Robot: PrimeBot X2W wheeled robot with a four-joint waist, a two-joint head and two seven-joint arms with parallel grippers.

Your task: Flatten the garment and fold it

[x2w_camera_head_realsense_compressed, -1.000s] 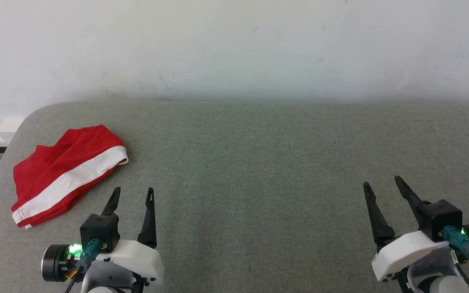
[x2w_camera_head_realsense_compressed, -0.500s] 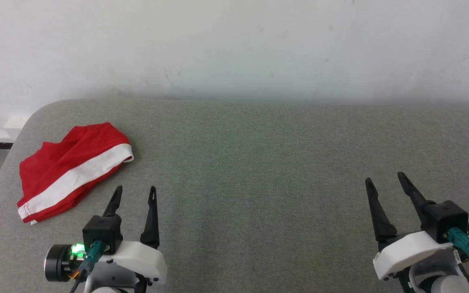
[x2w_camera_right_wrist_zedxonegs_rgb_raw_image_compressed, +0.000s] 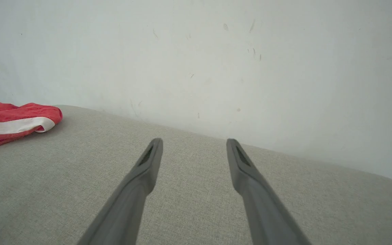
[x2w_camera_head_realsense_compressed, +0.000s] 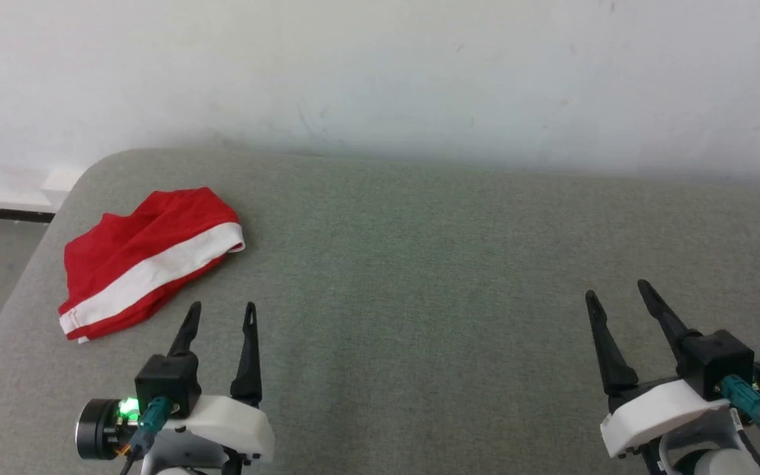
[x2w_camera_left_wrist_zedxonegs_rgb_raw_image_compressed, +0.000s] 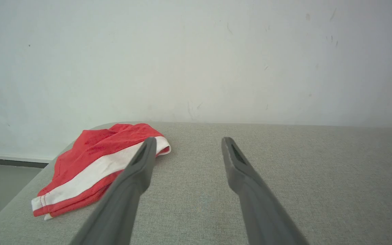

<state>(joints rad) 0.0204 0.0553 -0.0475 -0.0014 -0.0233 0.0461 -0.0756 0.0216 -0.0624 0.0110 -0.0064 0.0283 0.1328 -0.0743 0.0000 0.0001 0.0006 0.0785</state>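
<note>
Grey padded table [x2w_camera_head_realsense_compressed: 419, 297]: over its near edge, left gripper [x2w_camera_head_realsense_compressed: 222, 305] and right gripper [x2w_camera_head_realsense_compressed: 617, 288], jaws spread wide, holding nothing. Farther off on the left, red shorts [x2w_camera_head_realsense_compressed: 146, 264] lie crumpled, clear of the left fingers. White wall [x2w_camera_head_realsense_compressed: 380, 66] behind

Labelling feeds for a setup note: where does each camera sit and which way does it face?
Head view: on the head, facing forward and down at the grey fabric-covered table; open left gripper lower left, open right gripper lower right.
Left wrist view: on the left wrist, facing along its two dark fingers toward the small bright red fabric shorts with a white band.
Right wrist view: on the right wrist, facing along its fingers across the table to the white wall.
Shared: all three show the shorts.
</note>
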